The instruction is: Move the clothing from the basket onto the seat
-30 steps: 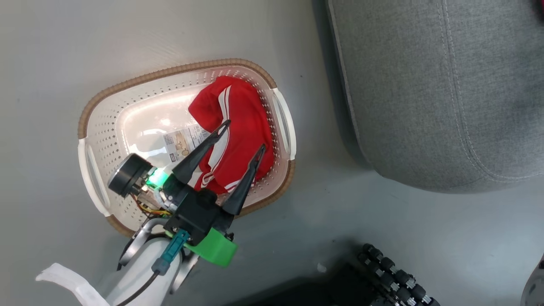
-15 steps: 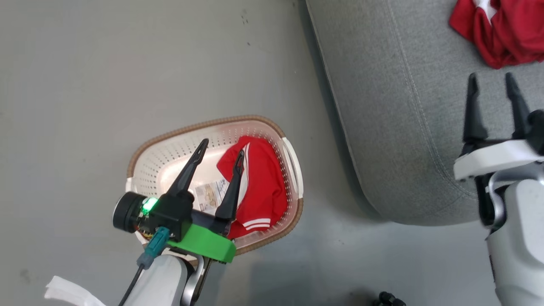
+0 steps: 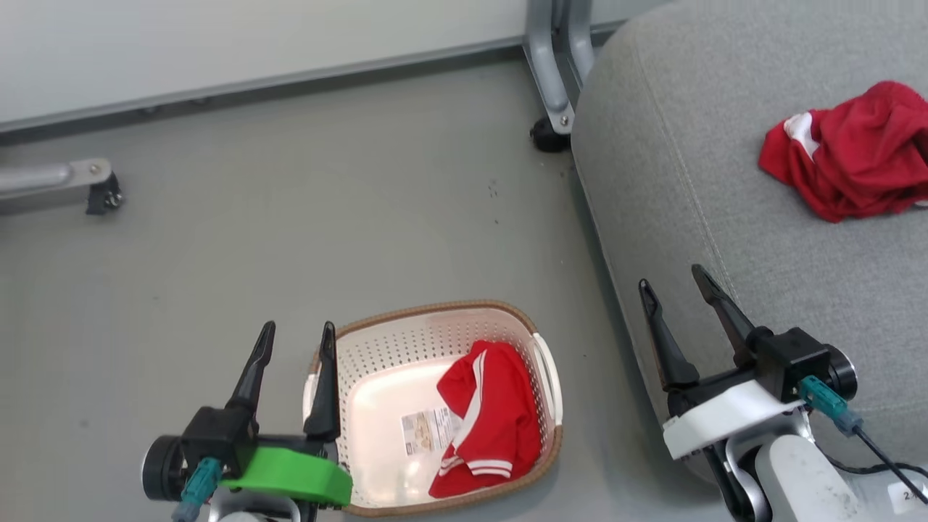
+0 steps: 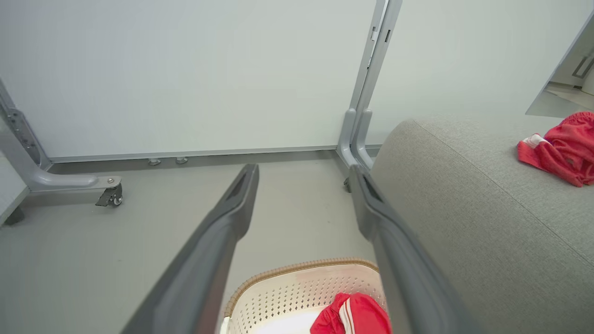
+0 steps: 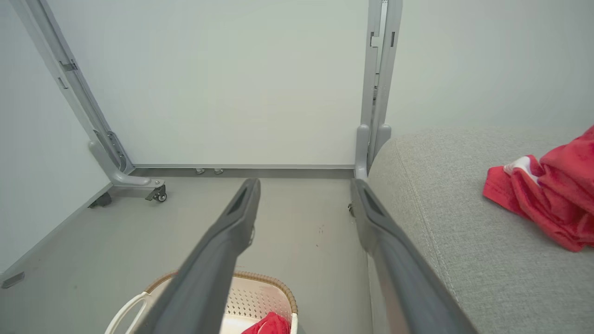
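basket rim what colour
The rim is brown with a woven look; the head view shows it best.

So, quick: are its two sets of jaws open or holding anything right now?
Left gripper: jaws open, holding nothing.
Right gripper: jaws open, holding nothing.

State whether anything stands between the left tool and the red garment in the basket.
Nothing visible does: the red garment lies uncovered in the basket; the open left tool is by its left rim.
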### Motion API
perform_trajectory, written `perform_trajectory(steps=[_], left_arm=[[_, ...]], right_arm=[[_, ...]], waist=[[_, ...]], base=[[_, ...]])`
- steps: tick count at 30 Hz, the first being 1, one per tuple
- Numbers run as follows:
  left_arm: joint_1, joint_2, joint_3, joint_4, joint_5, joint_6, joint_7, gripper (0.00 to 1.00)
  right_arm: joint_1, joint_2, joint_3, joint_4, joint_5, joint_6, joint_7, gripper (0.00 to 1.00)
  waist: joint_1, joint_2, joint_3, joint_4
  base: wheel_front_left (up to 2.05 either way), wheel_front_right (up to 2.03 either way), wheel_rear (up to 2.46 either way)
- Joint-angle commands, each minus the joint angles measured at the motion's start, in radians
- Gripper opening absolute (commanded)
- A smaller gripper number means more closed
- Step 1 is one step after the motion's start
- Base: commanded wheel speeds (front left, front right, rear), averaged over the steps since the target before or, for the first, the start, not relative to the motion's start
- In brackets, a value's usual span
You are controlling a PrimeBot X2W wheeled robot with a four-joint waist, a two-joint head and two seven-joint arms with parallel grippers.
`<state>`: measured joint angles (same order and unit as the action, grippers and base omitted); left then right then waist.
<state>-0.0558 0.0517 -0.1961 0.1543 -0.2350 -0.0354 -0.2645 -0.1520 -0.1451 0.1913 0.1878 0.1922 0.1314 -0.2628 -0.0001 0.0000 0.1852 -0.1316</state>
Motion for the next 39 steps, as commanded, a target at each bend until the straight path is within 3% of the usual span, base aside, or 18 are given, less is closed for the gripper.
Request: perform_trajectory(steps=[1, 10, 17, 39], left_arm=[[0.04, -0.001, 0.007, -0.017, 0.005, -0.002, 0.0, 1.0], [0.176, -0.001, 0.021, -0.181, 0.007, 0.065, 0.0, 1.0], [0.242, 0.0, 0.022, -0.219, 0.014, 0.057, 0.0, 1.0], [0.241, -0.001, 0.015, -0.201, 0.042, 0.057, 0.001, 1.0]], right_arm=[[0.033, -0.003, 0.001, -0.026, -0.003, -0.001, -0.003, 1.0], [0.211, 0.033, -0.052, -0.195, -0.036, -0.001, -0.003, 1.0], [0.28, 0.048, -0.034, -0.166, -0.041, -0.001, -0.003, 1.0], [0.264, 0.067, -0.058, -0.168, -0.047, -0.001, -0.003, 1.0]], waist=[[0.0001, 0.0, -0.144, 0.091], [0.0001, 0.0, -0.209, 0.104], [0.0001, 0.0, -0.22, 0.097], [0.0001, 0.0, -0.233, 0.103]], base=[[0.0, 0.0, 0.0], [0.0, 0.0, 0.0], [0.0, 0.0, 0.0], [0.0, 0.0, 0.0]])
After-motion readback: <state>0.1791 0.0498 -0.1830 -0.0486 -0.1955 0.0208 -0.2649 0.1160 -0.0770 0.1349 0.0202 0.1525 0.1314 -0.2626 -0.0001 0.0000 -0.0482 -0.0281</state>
